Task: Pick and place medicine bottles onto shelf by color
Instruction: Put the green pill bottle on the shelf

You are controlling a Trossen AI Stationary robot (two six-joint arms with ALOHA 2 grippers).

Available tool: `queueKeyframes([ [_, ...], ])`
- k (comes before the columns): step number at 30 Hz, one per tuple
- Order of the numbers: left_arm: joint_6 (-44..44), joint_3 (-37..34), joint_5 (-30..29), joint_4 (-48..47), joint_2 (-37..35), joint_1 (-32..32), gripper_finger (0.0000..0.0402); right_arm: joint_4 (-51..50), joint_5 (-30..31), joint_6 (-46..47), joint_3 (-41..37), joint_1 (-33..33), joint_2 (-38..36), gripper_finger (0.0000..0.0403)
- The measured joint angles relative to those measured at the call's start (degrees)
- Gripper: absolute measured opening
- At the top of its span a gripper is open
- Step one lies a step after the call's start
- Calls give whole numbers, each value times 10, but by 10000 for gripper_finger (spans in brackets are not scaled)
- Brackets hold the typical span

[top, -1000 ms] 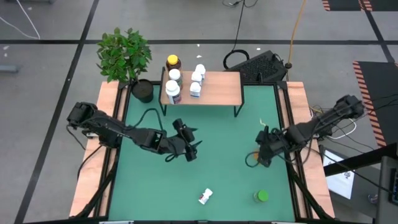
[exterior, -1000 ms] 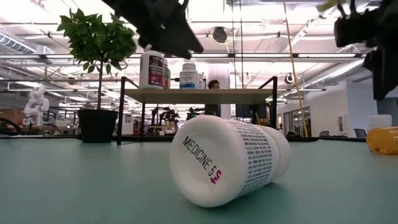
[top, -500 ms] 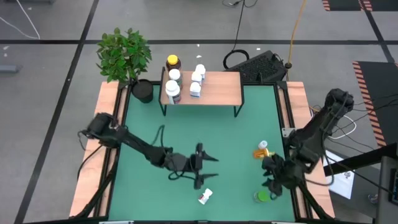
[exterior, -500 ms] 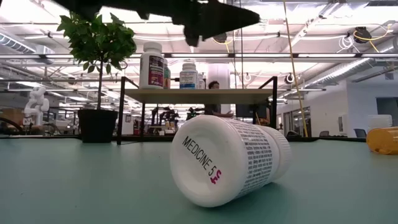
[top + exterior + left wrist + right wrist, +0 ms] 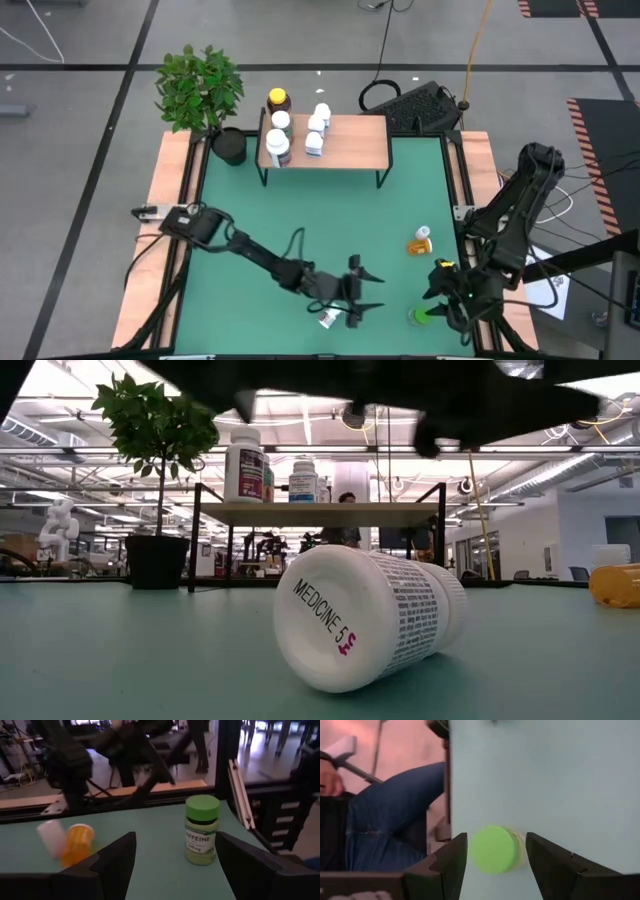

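A green-capped medicine bottle (image 5: 422, 316) stands upright near the table's near right corner. My right gripper (image 5: 496, 838) hangs open above it, one finger on each side of its cap (image 5: 493, 849) with narrow gaps showing. A white bottle (image 5: 328, 318) lies on its side near the front edge. My left gripper (image 5: 372, 293) hovers open just above and to the right of it, pointing level toward the green bottle (image 5: 201, 830). An orange bottle (image 5: 420, 240) lies on its side farther back. The shelf (image 5: 350, 142) at the far edge carries several bottles on its left end.
A potted plant (image 5: 205, 95) stands at the far left corner beside the shelf. A person's leg in jeans (image 5: 395, 815) shows just beyond the table's edge next to the green bottle. Bare green table surface (image 5: 300, 220) lies in the middle.
My left gripper has swept from the table's middle toward the near edge and the right, sinking and tipping to level above the white bottle. My right gripper has swung from beside the orange bottle toward the near edge and now stands over the green bottle. No bottle has moved.
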Motion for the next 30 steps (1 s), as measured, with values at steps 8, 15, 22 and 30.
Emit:
queueKeyframes([
  [8, 14, 131, 66, -69, 57, 7, 271, 11, 69, -71, 11, -1, -23, 194],
  [15, 26, 202, 124, -58, 133, 10, 271, 11, 86, -72, 11, -7, -27, 194],
  [22, 46, 304, 170, -42, 208, 17, 271, 11, 84, -73, 11, -24, -27, 194],
  [30, 44, 392, 199, -43, 275, 25, 271, 10, 55, -88, 11, -28, -27, 194],
])
